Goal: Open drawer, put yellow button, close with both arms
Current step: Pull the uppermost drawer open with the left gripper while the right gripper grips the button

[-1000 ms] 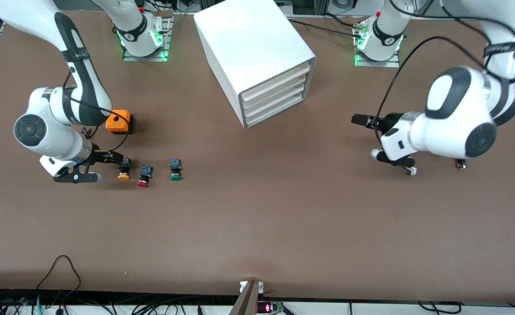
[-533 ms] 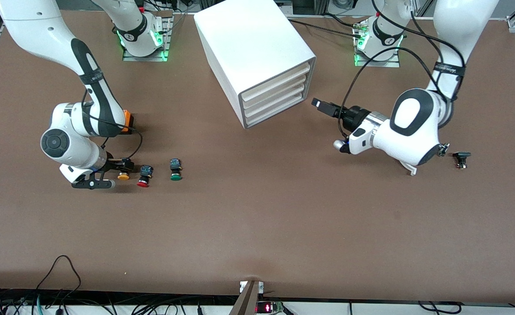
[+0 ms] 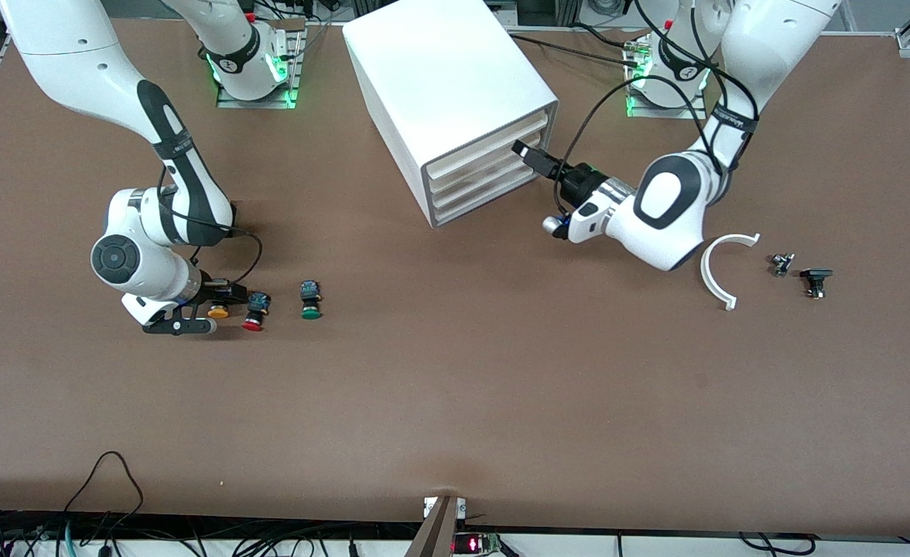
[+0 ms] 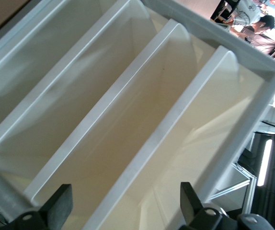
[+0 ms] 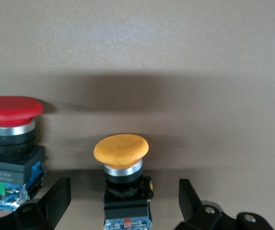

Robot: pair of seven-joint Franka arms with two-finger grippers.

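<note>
While the drawer [image 3: 484, 147] sits flush and shut at the top of the white cabinet [image 3: 447, 93], the left gripper [image 3: 528, 155] hovers at its front edge, fingers spread wide. Toward the right arm's end, the right gripper [image 3: 219, 298] straddles the yellow button [image 3: 218, 311] with open fingers, the red button [image 3: 254, 313] just beside it and bare brown table [image 3: 455, 402] nearer the camera.

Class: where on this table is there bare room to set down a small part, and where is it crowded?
Free: the wide table strip nearer the camera than the green button, and the patch between it and the cabinet. Crowded: the yellow button between the open right gripper fingers, beside the red button; the left gripper at the drawers.
</note>
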